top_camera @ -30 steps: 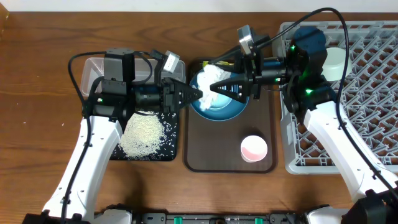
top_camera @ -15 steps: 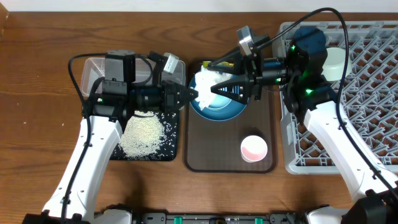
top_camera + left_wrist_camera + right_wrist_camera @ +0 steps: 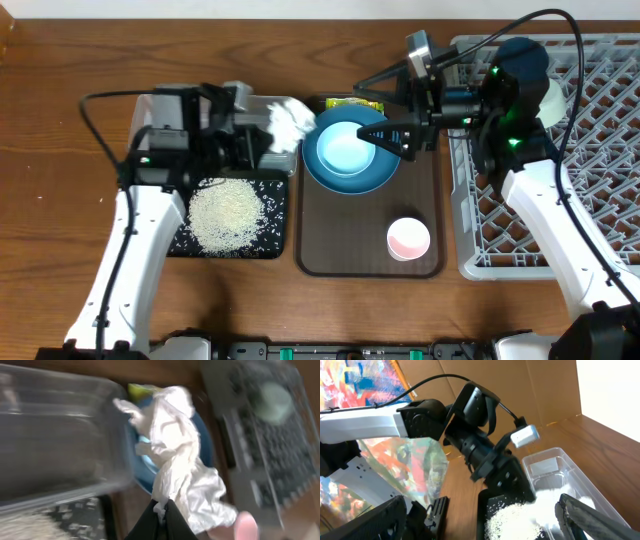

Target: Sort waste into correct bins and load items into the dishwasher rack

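Overhead: left claw [image 3: 272,140] clenched on the crumpled white tissue [image 3: 288,122], poised at the right end of the clear rectangular plastic tub [image 3: 255,104], which runs leftward under the wrist; a second ago the tissue hung over the large blue plate [image 3: 350,160]; right claw [image 3: 386,137] has backed off.
Left wrist: tissue [image 3: 175,455] dangles just beside the tub wall [image 3: 65,435].
Right wrist: fingers [image 3: 585,515] spread wide, released.

- The rack [image 3: 590,170] stands at the right of the table [image 3: 50,200], and the serving tray [image 3: 340,240] is just beside it on the left.
- On the serving tray, the plate [image 3: 325,175] lies at the far end with a bowl [image 3: 343,150] in it. The cup [image 3: 408,238] stands at the near right.
- The wrapper [image 3: 350,102] lies behind the plate.
- The flat tray [image 3: 278,232], with the rice [image 3: 225,212] on it, lies left of the serving tray. The tub [image 3: 252,107] is behind it.
- The tissue [image 3: 290,122] hangs at the right end of the tub, just beside the plate.
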Robot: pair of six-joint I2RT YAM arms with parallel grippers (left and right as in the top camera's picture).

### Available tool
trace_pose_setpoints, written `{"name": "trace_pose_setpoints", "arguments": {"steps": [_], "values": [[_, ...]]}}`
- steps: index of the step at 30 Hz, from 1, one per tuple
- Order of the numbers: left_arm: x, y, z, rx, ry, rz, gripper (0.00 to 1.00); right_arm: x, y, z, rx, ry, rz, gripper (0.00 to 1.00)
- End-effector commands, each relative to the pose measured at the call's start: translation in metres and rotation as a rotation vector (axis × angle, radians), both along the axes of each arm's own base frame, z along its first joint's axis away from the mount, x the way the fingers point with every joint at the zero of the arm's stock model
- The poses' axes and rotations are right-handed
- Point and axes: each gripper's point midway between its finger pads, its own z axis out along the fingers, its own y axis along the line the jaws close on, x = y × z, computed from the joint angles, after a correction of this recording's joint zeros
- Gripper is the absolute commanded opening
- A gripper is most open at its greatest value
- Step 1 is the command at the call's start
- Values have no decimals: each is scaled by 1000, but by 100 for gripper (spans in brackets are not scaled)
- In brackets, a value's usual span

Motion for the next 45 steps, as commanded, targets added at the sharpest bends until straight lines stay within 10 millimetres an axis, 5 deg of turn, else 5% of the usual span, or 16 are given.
{"name": "trace_pose_setpoints", "arguments": {"steps": [1, 5, 10, 11, 12, 14, 16, 22, 29, 33, 38, 41, 45], "values": [[17, 54, -5, 94, 32, 266, 6, 1, -9, 11, 7, -27, -17, 96], [19, 81, -14, 163, 54, 379, 6, 1, -9, 11, 7, -27, -19, 95], [25, 86, -27, 188, 78, 395, 10, 1, -9, 11, 7, -27, -19, 96], [28, 87, -32, 189, 85, 395, 17, 1, -9, 11, 7, -27, -19, 96], [31, 87, -36, 190, 90, 394, 43, 1, -9, 11, 7, -27, -19, 96], [35, 87, -42, 191, 97, 393, 75, 1, -9, 11, 6, -26, -18, 96], [38, 87, -44, 190, 95, 393, 88, 1, -9, 11, 6, -24, -18, 96], [38, 86, -22, 177, 29, 397, 89, 1, -9, 10, 6, -23, -19, 96], [14, 61, 31, 58, -75, 302, 89, 17, -21, 2, -11, 43, -100, 96], [-9, 58, 45, 50, -75, 294, 89, 52, -39, -30, -94, 157, -328, 94], [-31, 57, 39, 56, -6, 292, 89, 95, -88, -105, -378, 302, -761, 94], [-38, 56, 31, 61, 41, 290, 90, 98, -109, -130, -518, 317, -886, 94], [-40, 57, 25, 66, 71, 292, 90, 90, -93, -135, -560, 278, -837, 94]]}}
